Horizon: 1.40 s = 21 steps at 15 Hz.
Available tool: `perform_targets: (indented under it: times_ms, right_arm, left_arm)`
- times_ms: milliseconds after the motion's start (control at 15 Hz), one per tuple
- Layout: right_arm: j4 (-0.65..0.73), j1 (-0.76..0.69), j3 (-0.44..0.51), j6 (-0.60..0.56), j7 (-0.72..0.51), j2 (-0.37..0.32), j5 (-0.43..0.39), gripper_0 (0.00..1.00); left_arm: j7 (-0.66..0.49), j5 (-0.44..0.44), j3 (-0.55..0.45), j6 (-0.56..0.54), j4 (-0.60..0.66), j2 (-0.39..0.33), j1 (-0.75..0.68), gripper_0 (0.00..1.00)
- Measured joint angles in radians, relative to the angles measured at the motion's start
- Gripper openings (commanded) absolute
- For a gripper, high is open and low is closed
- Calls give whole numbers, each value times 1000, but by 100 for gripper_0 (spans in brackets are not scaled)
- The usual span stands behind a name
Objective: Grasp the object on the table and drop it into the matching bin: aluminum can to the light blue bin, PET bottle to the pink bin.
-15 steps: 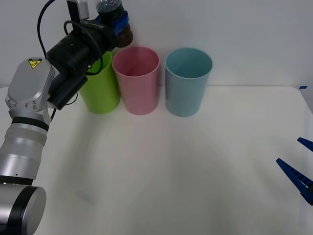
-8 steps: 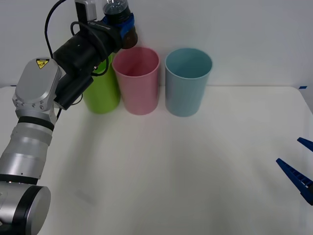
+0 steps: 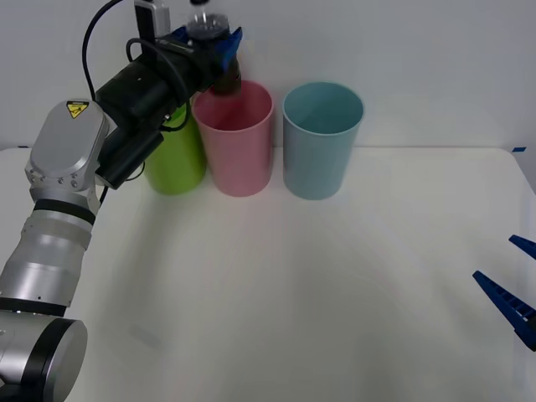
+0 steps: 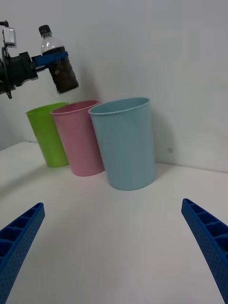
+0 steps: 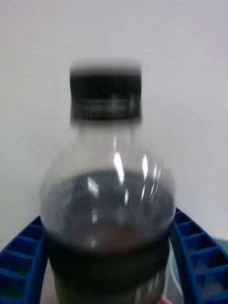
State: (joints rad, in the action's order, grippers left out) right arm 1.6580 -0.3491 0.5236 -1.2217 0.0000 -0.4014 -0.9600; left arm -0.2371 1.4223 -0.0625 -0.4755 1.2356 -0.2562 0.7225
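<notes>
White table [image 3: 335, 285], plain white wall behind. Three bins in a row at the back: lime green bin [image 3: 176, 155], pink bin [image 3: 234, 138], light blue bin [image 3: 322, 138]. Left gripper [image 3: 211, 43] is up in the air, blue fingers [image 5: 197, 259] opening, letting go of the PET bottle [image 3: 219, 63]; bottle is upright, cap up, over the pink bin's near-left rim, its base just above it. Lower bottle body cut off in left wrist view. Right gripper [image 4: 114, 247] well above the table's right side, fingers spread, holding nothing.

PET bottle [image 5: 107, 209] base cut off, cap perhaps motion-blurred, lime green bin [image 3: 177, 159] part-hidden
</notes>
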Motion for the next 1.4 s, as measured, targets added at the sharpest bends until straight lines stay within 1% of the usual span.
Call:
perform_targets:
  times_ms: [200, 400, 600, 800, 1133, 1400]
  right_arm:
    - [0, 0, 0, 0, 0, 0, 0, 100]
    - [0, 0, 0, 0, 0, 0, 0, 100]
    - [0, 0, 0, 0, 0, 0, 0, 100]
    - [0, 0, 0, 0, 0, 0, 0, 100]
    - [0, 0, 0, 0, 0, 0, 0, 100]
    - [0, 0, 0, 0, 0, 0, 0, 100]
  left_arm:
    - [1, -17, 3, 0, 0, 0, -4, 100]
    - [13, -64, 6, -19, 10, -10, -32, 100]
    - [22, -121, 5, -31, 80, -38, -108, 100]
    - [29, -189, -8, -57, 164, -82, -210, 100]
    - [46, -234, -158, -229, 263, -125, -395, 100]
    - [69, -240, -305, -398, 304, -138, -537, 100]
